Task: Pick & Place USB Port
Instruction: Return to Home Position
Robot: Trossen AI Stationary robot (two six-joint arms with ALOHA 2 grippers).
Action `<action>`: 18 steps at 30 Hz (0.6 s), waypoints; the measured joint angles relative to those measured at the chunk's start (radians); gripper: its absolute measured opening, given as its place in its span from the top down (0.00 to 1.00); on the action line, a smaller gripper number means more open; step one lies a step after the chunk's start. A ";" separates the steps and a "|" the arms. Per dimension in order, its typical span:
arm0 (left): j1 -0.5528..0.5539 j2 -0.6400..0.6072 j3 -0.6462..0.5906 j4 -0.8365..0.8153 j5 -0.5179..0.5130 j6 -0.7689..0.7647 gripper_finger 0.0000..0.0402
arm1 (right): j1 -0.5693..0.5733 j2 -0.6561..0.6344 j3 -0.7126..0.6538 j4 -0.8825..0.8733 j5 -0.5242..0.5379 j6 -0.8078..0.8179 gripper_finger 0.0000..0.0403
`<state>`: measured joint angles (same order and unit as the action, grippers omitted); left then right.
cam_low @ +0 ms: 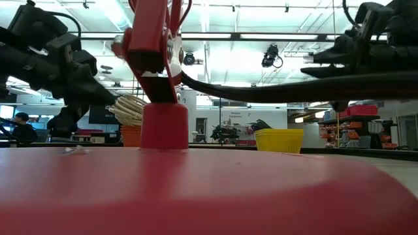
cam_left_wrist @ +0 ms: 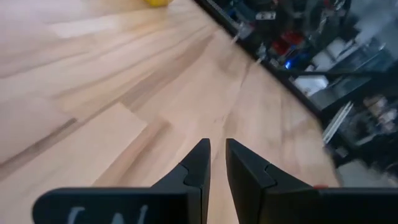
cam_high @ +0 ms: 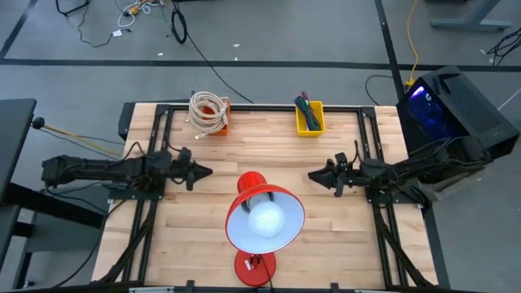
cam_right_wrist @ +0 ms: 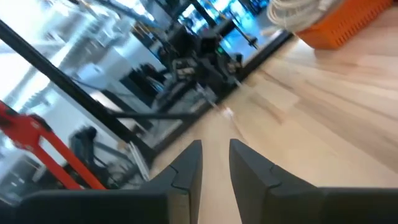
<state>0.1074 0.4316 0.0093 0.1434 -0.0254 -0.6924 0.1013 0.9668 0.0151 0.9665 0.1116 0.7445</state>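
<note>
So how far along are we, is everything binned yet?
Sorting looks done: a coiled cable sits in the orange bin, coloured cables in the yellow bin, and no loose cable shows on the table. In hand: nothing. The left gripper and right gripper are empty, fingers together, either side of the red lamp. At most, parking the arms is left.

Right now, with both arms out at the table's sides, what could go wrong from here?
The pale cable coil sits heaped above the orange bin's rim, so a nudge might tip it onto the table. The red lamp stands in the middle between the left pincer and the right pincer; an arm swinging inward could clip its shade. Both seem minor while the arms are apart.
</note>
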 joint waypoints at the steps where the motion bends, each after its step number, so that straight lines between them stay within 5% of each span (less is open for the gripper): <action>1: 0.000 0.000 0.000 -0.016 0.002 0.018 0.87 | 0.000 0.000 0.000 -0.017 -0.002 -0.010 0.80; 18: 0.000 0.000 0.000 -0.029 -0.004 0.024 0.87 | 0.000 -0.002 0.000 -0.067 -0.007 -0.047 0.80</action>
<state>0.1074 0.4313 0.0093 0.1143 -0.0295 -0.6682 0.1016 0.9649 0.0151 0.8990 0.1047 0.6971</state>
